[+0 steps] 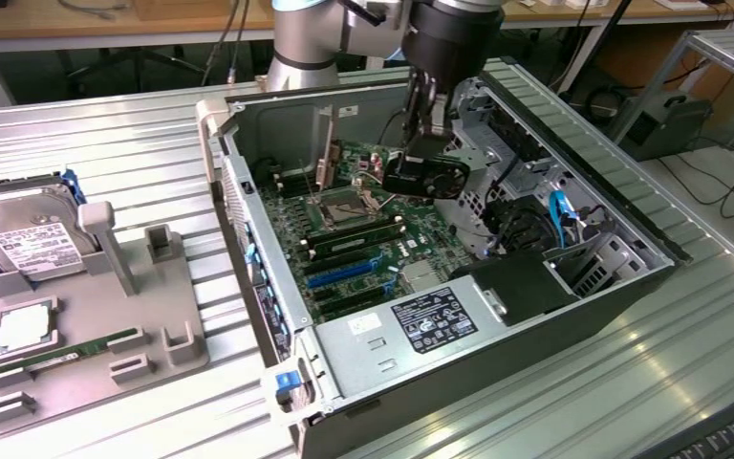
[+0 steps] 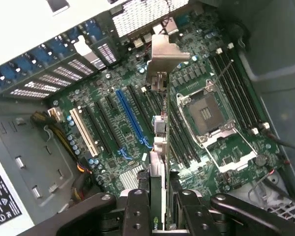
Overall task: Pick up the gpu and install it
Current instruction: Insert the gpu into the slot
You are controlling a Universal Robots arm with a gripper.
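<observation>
Pickup's done: our gripper point(image 1: 420, 143) has the gpu point(image 1: 428, 176), fingers point(image 2: 137, 211) pinching its upper edge. The card hangs inside the open case point(image 1: 278, 124), above the motherboard point(image 2: 113, 88), apart from the slots point(image 2: 130, 115). Seating it remains.

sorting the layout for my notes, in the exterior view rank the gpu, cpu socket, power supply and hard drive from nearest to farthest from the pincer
1. gpu, held in the pincer
2. cpu socket, just beside it, exterior view's left
3. power supply, case end nearest the camera
4. hard drive, outside the case, exterior view's far left
</observation>
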